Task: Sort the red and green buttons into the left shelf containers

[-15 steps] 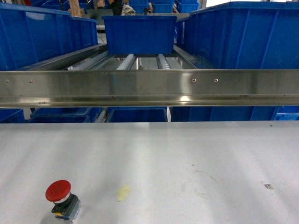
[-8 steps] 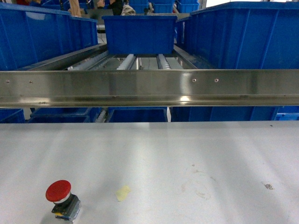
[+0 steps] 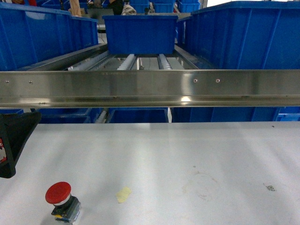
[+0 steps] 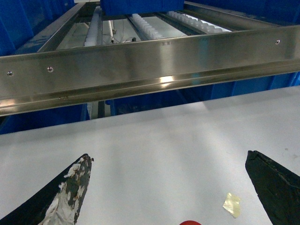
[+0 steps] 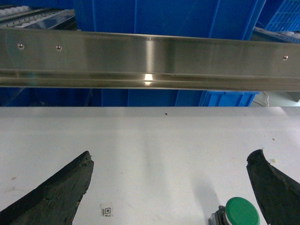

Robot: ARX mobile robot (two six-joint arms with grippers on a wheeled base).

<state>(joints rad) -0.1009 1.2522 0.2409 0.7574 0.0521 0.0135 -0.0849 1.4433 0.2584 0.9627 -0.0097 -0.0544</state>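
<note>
The red button (image 3: 58,193) stands on the white table (image 3: 187,150) near its front left, red cap up on a dark block. In the left wrist view only a sliver of that red button (image 4: 190,222) shows at the bottom edge, below my open left gripper (image 4: 168,156). A black part of the left gripper (image 3: 11,140) shows at the left edge of the head view, above and left of the button. The green button (image 5: 241,212) lies on the table just inside the right finger of my open right gripper (image 5: 171,153), untouched. A large blue bin (image 3: 42,35) sits on the left of the shelf.
A steel rail (image 3: 150,88) spans the shelf front above the table's far edge. Behind it, roller tracks carry a middle blue bin (image 3: 139,35) and a big right bin (image 3: 243,37). A tape scrap (image 3: 123,194) and a small code sticker (image 5: 107,211) lie on the table.
A black part of my left gripper has come into the head view at the left edge. The red button has not moved.
</note>
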